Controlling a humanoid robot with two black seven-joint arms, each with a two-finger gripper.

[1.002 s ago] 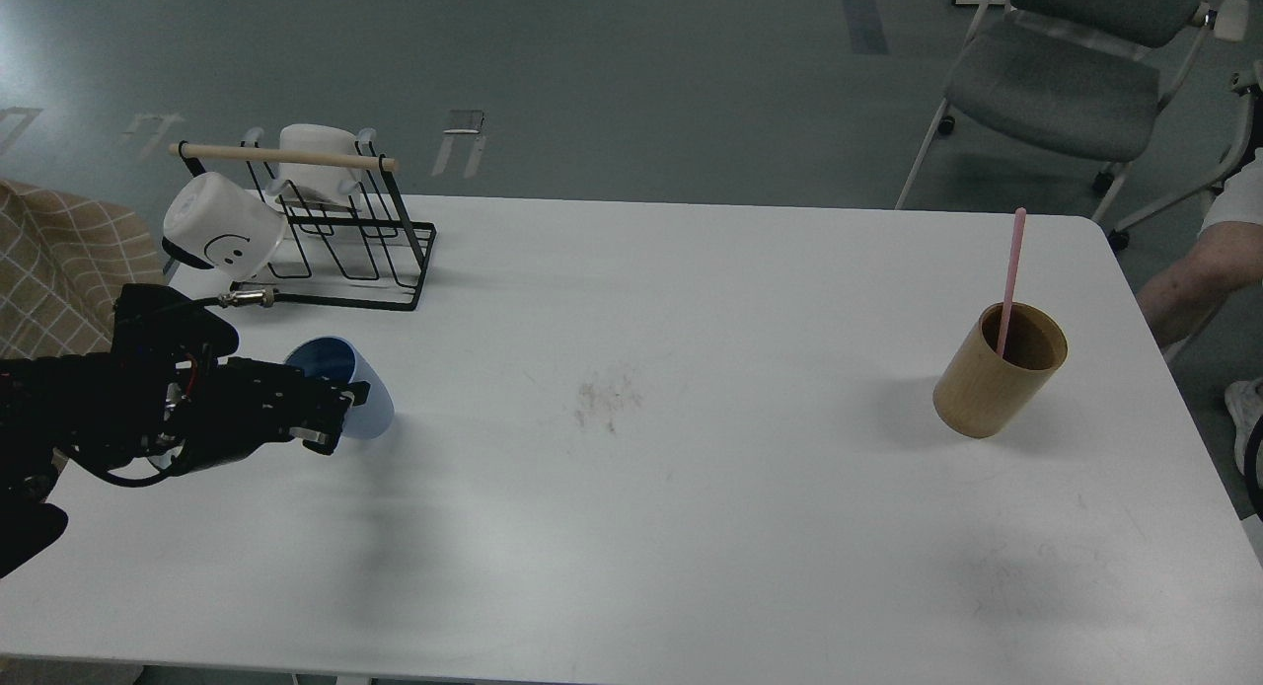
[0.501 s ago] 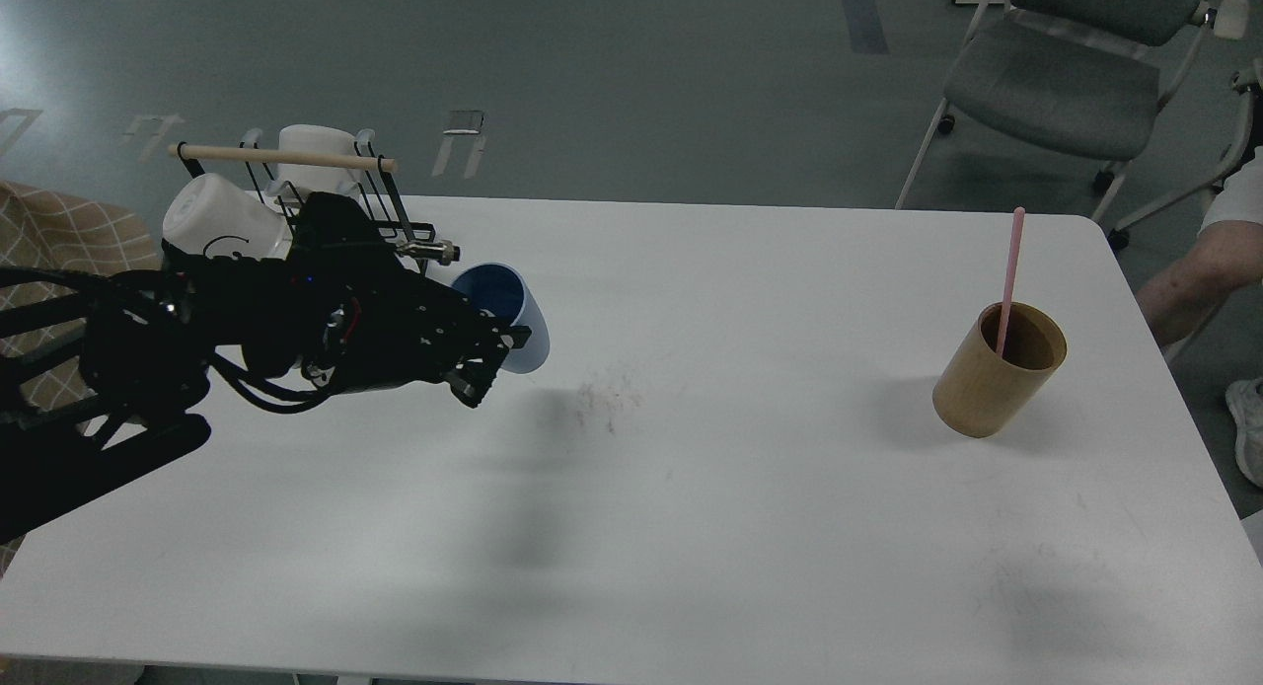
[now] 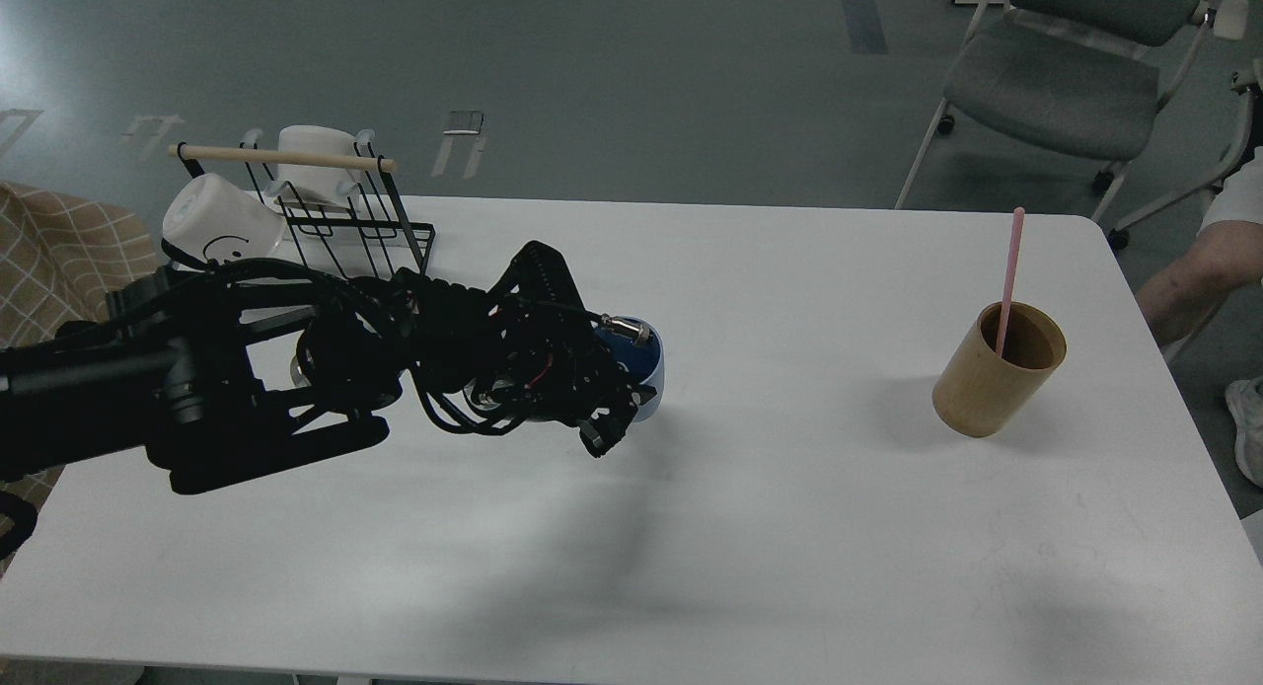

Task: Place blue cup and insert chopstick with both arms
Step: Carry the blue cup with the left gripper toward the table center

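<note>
Holding the blue cup (image 3: 646, 369) pinched in my left gripper (image 3: 617, 409) over mid-table (image 3: 789, 527), I judge placement unfinished, and the chopstick (image 3: 1008, 280), standing in the wooden holder (image 3: 997, 384), awaits my unseen right arm.

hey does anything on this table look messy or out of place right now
A faint brownish smudge was hard to confirm; nothing spilled. The white smiley mug lies tilted against the black wire rack. The pink chopstick stands in the wooden holder, which looks tilted.

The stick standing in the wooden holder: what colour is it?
Pink; the stick shows clearly in the head view.
</note>
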